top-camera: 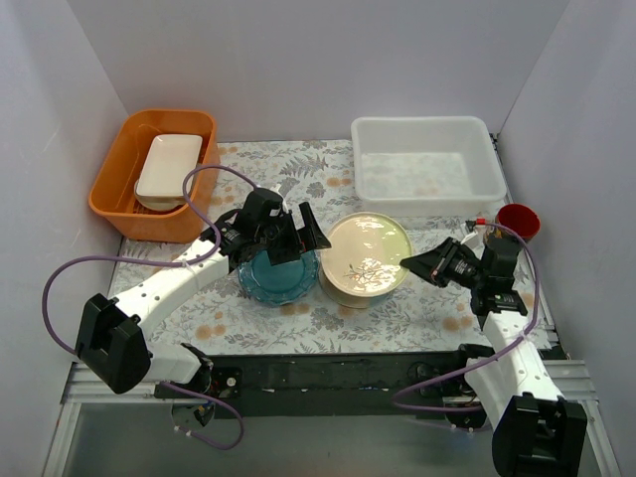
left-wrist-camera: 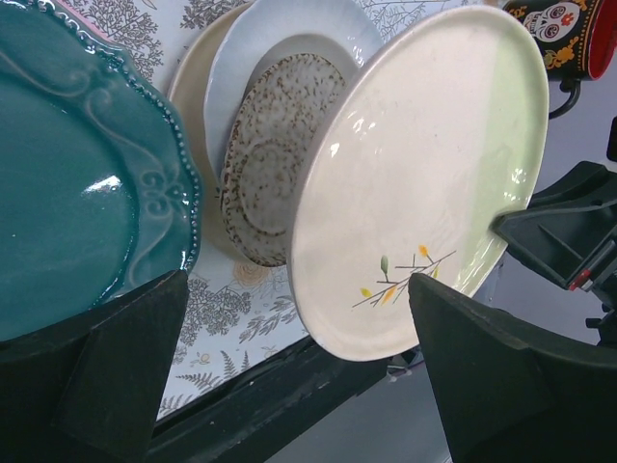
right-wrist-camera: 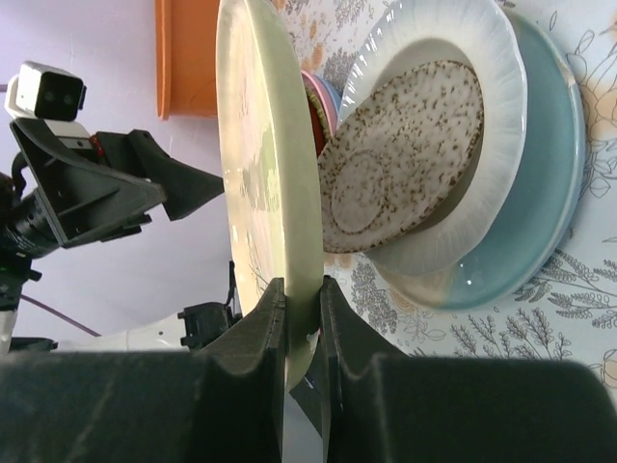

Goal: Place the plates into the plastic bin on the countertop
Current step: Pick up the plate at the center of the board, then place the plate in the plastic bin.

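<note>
The leaf-printed tabletop (top-camera: 417,310) holds an orange tub (top-camera: 109,187) at upper left, a white plastic bin (top-camera: 422,124) at upper right and a red mug (top-camera: 518,221) at right. At centre sit a teal-topped plate pile (top-camera: 282,282) and a speckled-topped plate pile (right-wrist-camera: 415,164).

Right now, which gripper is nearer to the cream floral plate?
Right. The right gripper pinches the rim of the cream floral plate and holds it tilted; the left gripper stands open just off its opposite edge, above the teal plate.
</note>
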